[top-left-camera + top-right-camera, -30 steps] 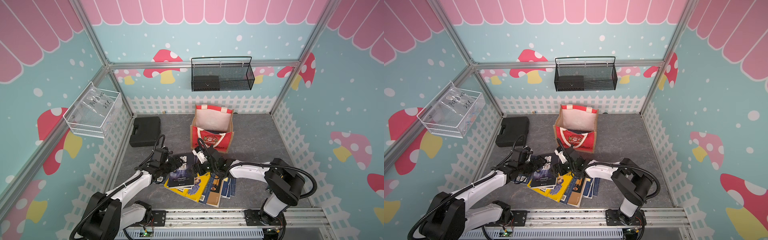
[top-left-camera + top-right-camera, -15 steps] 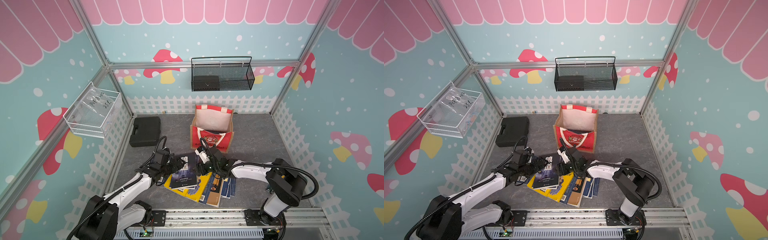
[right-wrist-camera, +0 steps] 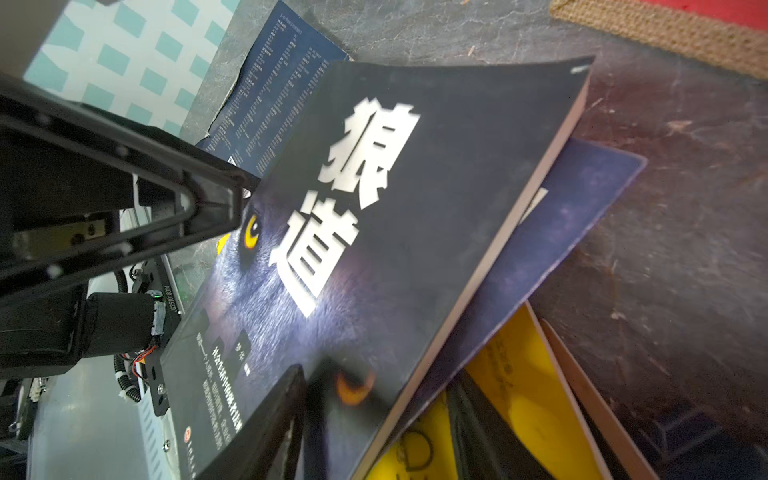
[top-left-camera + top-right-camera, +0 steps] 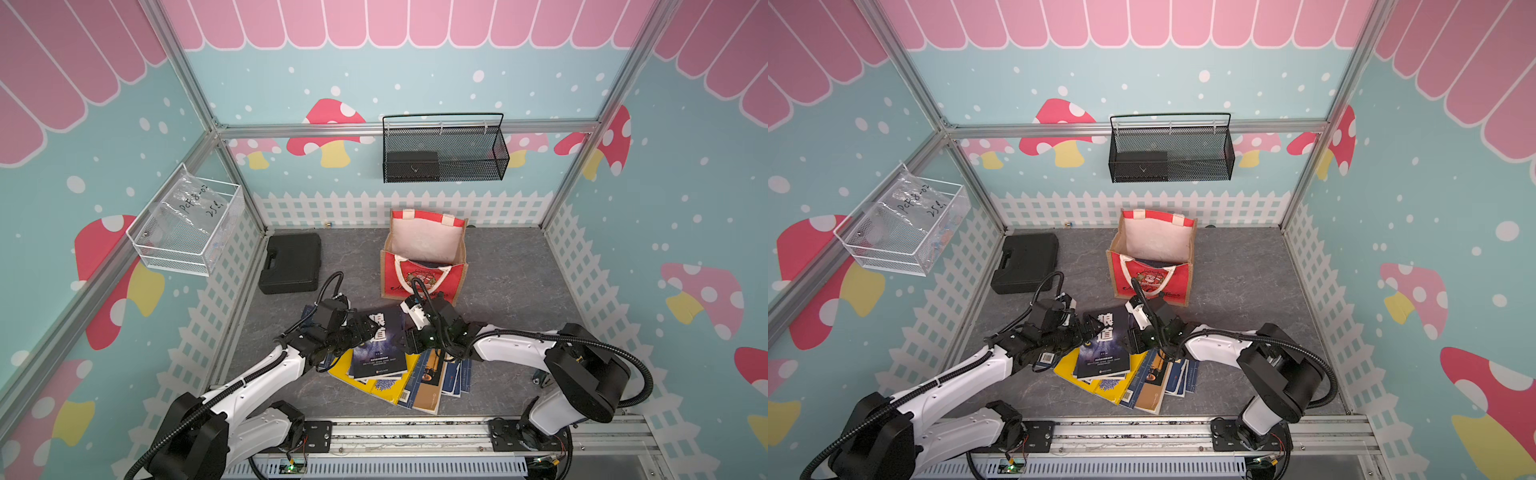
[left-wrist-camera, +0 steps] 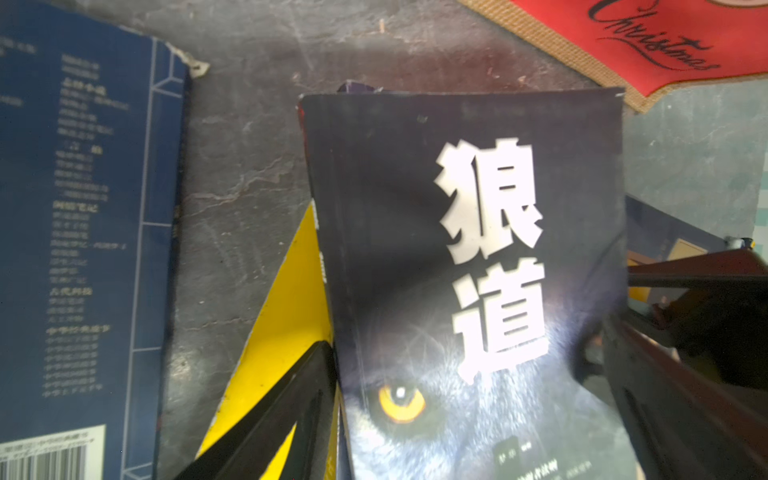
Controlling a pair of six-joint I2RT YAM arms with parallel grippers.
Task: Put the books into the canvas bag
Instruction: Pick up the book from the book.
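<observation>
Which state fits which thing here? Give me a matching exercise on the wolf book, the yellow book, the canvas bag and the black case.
Things:
1. wolf book
2. yellow book
3. canvas bag
4. black case

States:
A. standing upright, mouth open
B. lying flat, lid shut
C. uppermost, white title showing
D. partly covered by the wolf book

Pairs: 1-C, 2-D, 3-A, 4-B

Top cams overhead; wrist cams close, share book (image 5: 395, 187)

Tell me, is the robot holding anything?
The right gripper has the page edge of the wolf book between its fingers; whether it grips cannot be told. The open left gripper holds nothing.
</observation>
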